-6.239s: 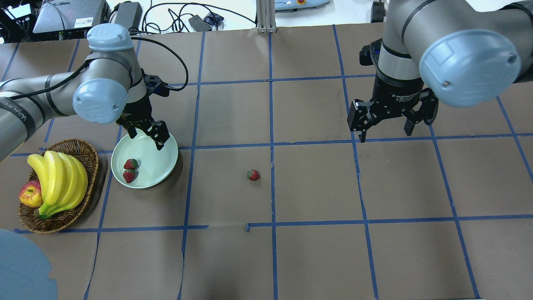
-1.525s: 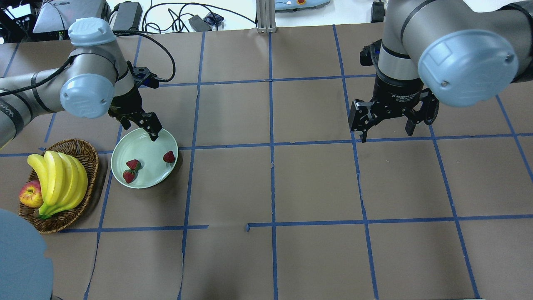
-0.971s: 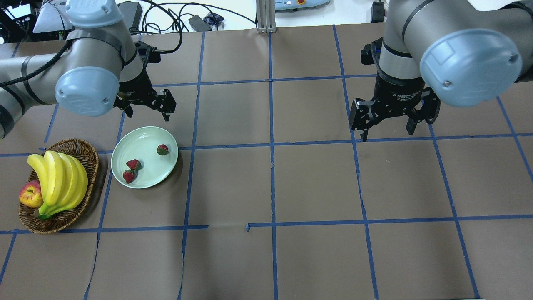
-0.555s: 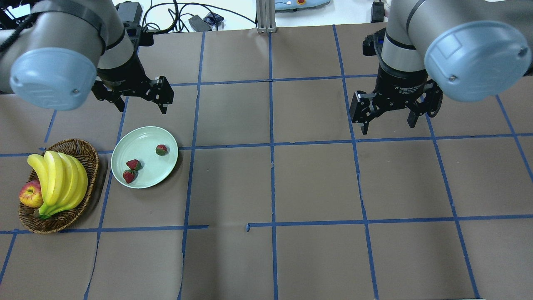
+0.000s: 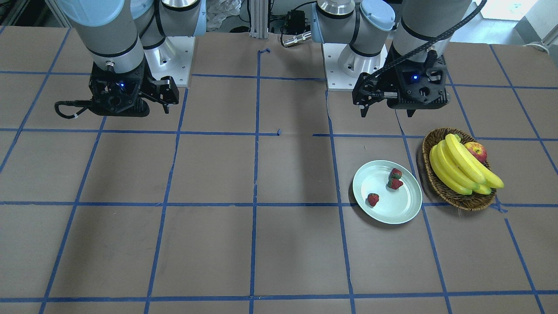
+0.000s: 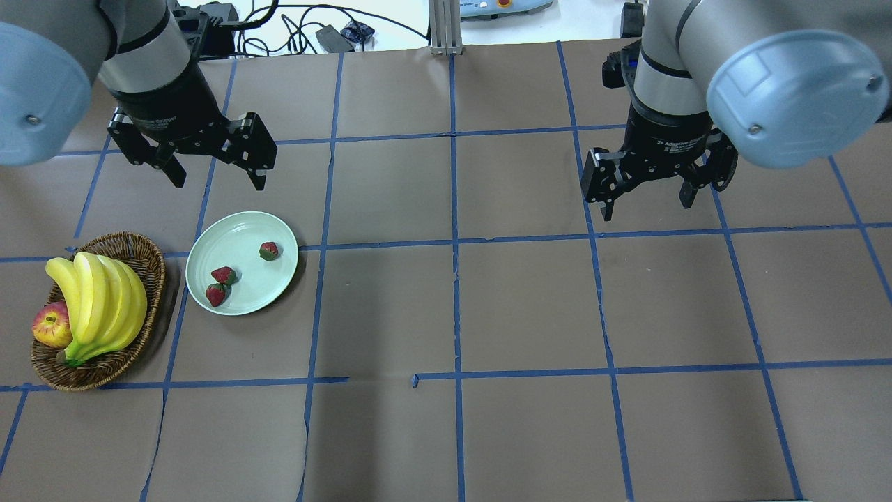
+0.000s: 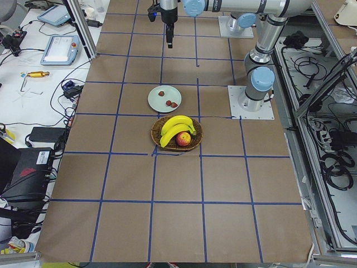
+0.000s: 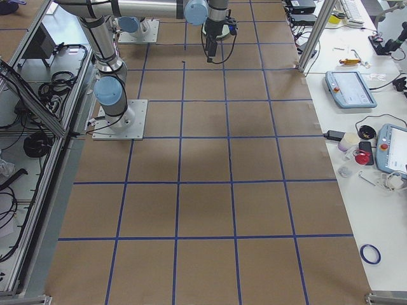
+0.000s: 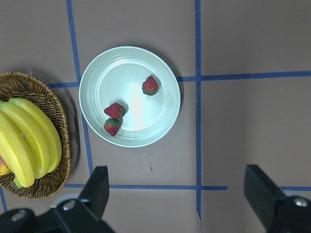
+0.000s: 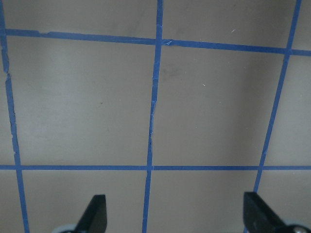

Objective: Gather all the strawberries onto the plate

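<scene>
Three strawberries (image 6: 269, 250) lie in the pale green plate (image 6: 240, 224): one sits alone toward the table's middle, and two sit close together on the side nearer the wicker basket (image 6: 136, 245). My left gripper (image 6: 218, 183) hovers over the table (image 6: 529, 307) just beyond the plate's far rim, fingers spread wide and holding nothing. My right gripper (image 6: 647, 209) hangs well apart from all of this over bare brown paper, fingers likewise wide and empty. Bananas (image 6: 97, 300) and an apple (image 6: 50, 326) fill the basket beside the plate.
</scene>
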Robot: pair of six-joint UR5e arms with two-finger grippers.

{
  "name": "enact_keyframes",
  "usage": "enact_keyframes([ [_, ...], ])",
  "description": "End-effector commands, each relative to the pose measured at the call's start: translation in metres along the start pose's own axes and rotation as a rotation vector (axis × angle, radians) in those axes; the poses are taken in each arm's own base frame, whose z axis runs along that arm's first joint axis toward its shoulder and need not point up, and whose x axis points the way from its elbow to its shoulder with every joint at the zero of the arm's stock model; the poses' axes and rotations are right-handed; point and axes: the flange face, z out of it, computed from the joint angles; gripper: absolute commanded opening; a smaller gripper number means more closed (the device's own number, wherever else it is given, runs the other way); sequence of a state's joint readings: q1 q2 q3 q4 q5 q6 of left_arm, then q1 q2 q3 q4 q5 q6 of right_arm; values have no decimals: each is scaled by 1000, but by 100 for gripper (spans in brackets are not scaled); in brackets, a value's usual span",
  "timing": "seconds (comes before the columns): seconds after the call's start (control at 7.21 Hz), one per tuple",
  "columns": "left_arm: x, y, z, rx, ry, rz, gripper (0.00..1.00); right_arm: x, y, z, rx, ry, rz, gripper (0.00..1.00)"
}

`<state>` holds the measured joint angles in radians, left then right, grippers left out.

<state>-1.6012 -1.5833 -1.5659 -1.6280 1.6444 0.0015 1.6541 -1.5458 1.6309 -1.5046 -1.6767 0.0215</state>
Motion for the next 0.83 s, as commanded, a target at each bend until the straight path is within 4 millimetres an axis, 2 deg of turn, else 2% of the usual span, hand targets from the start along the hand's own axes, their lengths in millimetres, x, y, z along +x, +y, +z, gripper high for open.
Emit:
enact_keyframes([
  [0.0,31,3,23,-37,18,-20,100,-8,1,0,6,2,-19,100],
  [0.14,34,4,23,-20,18,-5,100,-8,-1,-3,25,3,-24,100],
  [0.42,35,4,18,-9,24,-4,100,-18,-13,-27,203,-36,-18,100],
  [0.55,37,5,18,-11,30,-1,100,-28,-8,-29,198,-64,-38,100],
  [0.69,39,5,16,-8,58,-4,100,-33,0,-40,160,-109,-53,100],
])
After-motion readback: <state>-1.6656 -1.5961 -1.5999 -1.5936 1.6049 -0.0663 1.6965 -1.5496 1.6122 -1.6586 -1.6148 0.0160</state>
